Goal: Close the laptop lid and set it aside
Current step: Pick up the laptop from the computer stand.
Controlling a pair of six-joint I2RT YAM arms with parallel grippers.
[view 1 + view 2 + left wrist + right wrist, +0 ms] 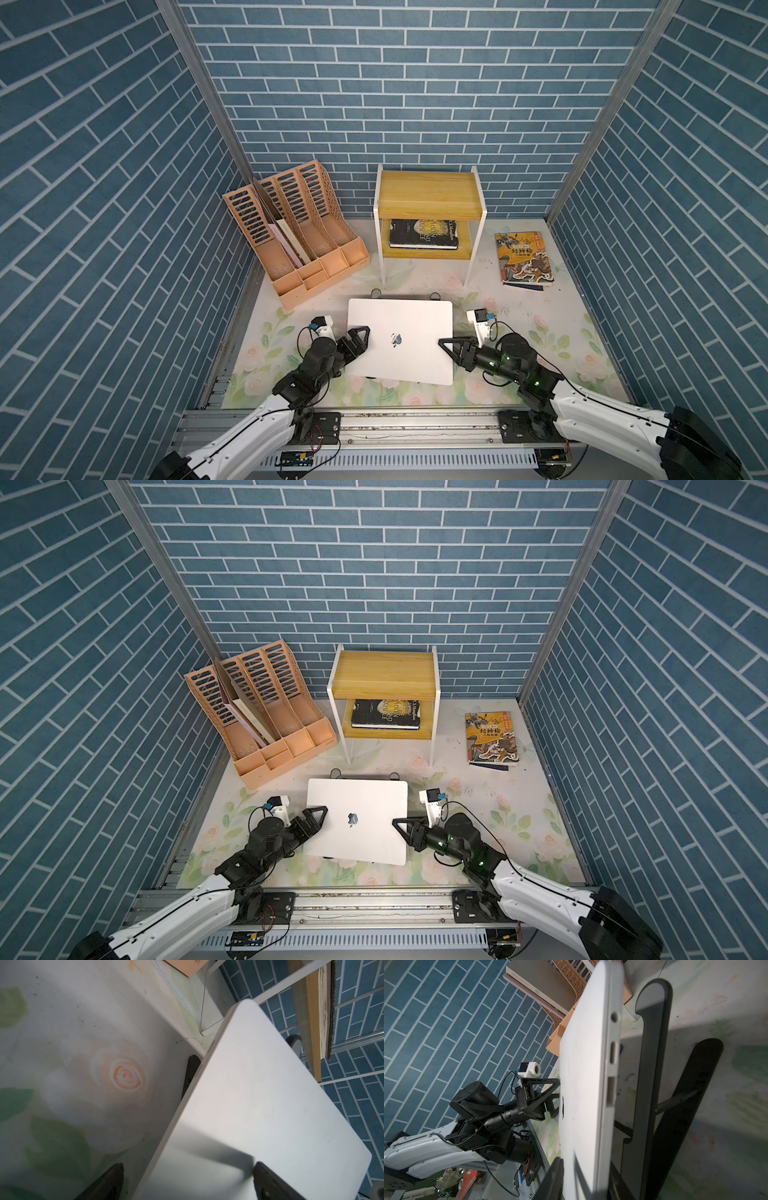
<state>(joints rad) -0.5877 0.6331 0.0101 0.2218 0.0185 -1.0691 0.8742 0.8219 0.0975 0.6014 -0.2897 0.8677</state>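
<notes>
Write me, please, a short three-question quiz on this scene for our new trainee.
1. True or false: the laptop lid stands open.
2. What lies under the laptop? A) a black folding stand B) a pillow C) a cardboard box
3. Where do the left gripper and the right gripper sit relative to the laptop?
Key: 1 false; 2 A; 3 at its left and right edges, one on each side.

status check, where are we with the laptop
Copy: left gripper and right gripper straddle side edges of the laptop, grip unconfirmed; laptop lid shut, black stand beneath; nothing on top.
</notes>
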